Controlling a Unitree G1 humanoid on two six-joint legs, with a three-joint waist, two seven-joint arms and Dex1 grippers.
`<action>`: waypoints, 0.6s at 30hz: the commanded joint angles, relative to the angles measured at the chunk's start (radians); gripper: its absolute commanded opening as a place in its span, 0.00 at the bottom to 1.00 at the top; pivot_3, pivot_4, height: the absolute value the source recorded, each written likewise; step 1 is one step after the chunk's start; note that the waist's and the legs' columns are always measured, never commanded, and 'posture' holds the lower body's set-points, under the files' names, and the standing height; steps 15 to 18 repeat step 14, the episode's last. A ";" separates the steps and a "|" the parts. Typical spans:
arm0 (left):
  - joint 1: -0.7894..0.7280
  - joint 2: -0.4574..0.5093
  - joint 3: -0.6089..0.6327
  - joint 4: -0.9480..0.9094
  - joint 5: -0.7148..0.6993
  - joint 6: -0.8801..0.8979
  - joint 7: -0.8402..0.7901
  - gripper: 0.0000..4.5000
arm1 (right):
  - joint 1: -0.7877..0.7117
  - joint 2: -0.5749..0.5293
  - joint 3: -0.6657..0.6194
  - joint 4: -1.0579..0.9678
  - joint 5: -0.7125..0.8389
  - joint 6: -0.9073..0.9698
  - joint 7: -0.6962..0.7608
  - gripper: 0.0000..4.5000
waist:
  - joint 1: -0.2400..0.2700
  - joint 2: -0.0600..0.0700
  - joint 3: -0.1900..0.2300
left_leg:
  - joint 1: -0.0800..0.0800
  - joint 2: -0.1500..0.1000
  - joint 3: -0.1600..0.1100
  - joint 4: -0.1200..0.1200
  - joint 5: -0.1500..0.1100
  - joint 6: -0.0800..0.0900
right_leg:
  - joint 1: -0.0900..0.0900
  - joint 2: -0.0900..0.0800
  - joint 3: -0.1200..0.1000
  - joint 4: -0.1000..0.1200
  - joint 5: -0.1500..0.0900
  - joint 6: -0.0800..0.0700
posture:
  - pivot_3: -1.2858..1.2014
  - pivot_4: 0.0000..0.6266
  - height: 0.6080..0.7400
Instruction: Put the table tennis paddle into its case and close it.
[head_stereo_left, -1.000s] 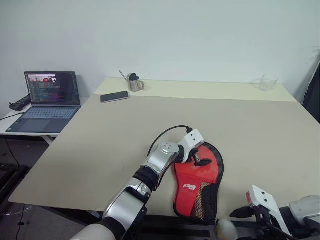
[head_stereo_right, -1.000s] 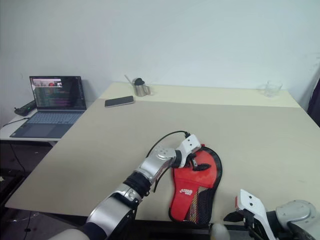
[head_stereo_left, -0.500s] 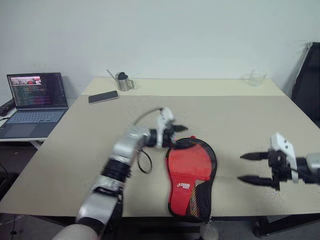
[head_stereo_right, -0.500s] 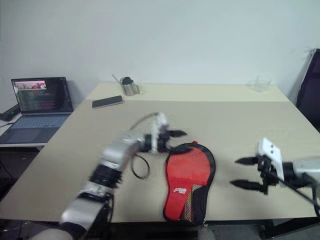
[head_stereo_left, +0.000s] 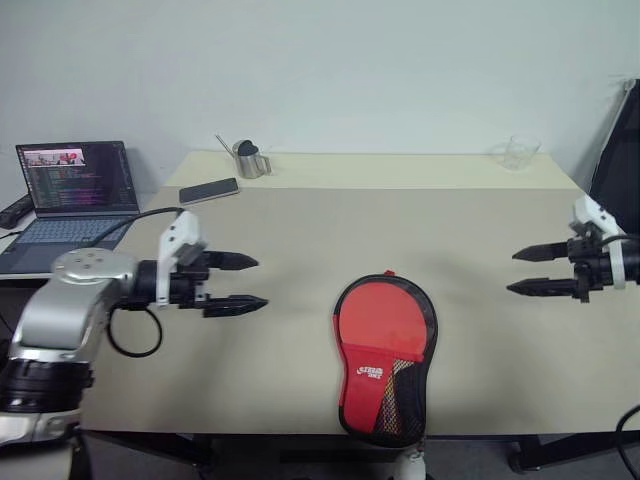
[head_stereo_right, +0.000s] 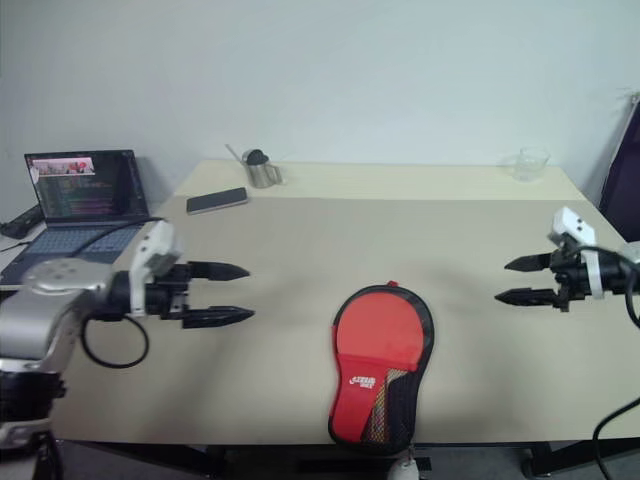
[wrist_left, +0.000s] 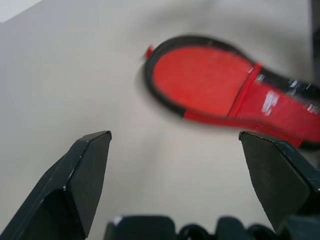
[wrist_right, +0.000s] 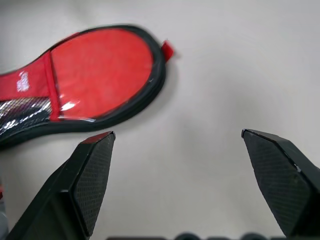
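The case (head_stereo_left: 385, 340) lies flat near the table's front edge, its red front panel with white logo up and its narrow mesh end toward me; it also shows in the wrist views (wrist_left: 210, 85) (wrist_right: 95, 70). The table tennis paddle is hidden from view. My left gripper (head_stereo_left: 260, 281) hovers open and empty to the left of the case, pointing toward it. Off to the right of the case, my right gripper (head_stereo_left: 512, 273) is open and empty too, aimed back at it. Neither touches the case.
The beige table (head_stereo_left: 300, 230) carries a phone (head_stereo_left: 207, 190) and a metal cup (head_stereo_left: 247, 160) at the back left, and a clear glass (head_stereo_left: 515, 152) at the back right. A laptop (head_stereo_left: 75, 190) sits on a side desk to the left.
My left gripper has drawn away from the case's round end, going left and up. My right gripper has risen from below the table's front edge to the right of the case.
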 joint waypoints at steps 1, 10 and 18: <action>0.053 0.078 0.124 0.004 -0.027 -0.036 -0.026 1.00 | -0.068 -0.018 -0.009 0.074 -0.029 -0.049 0.074 0.99 | -0.003 0.001 0.001 | -0.002 0.000 0.001 0.000 0.000 0.000 | -0.002 0.000 0.001 0.000 0.000 0.000 | 0.52 0.24 1.00; 0.210 0.163 0.305 0.027 -0.067 -0.042 -0.044 1.00 | -0.015 -0.031 -0.021 -0.095 0.021 0.023 0.101 0.99 | -0.006 0.006 0.003 | -0.006 0.000 0.002 0.000 0.000 0.000 | -0.008 0.000 0.001 0.002 0.000 0.000 | 0.52 0.24 1.00; 0.280 0.155 0.341 -0.023 -0.090 -0.015 -0.033 1.00 | 0.040 -0.037 -0.050 -0.212 0.067 0.093 0.078 0.99 | -0.006 0.006 0.004 | -0.007 0.001 0.002 0.000 0.000 0.000 | -0.008 0.000 0.001 0.002 0.000 0.000 | 0.52 0.24 1.00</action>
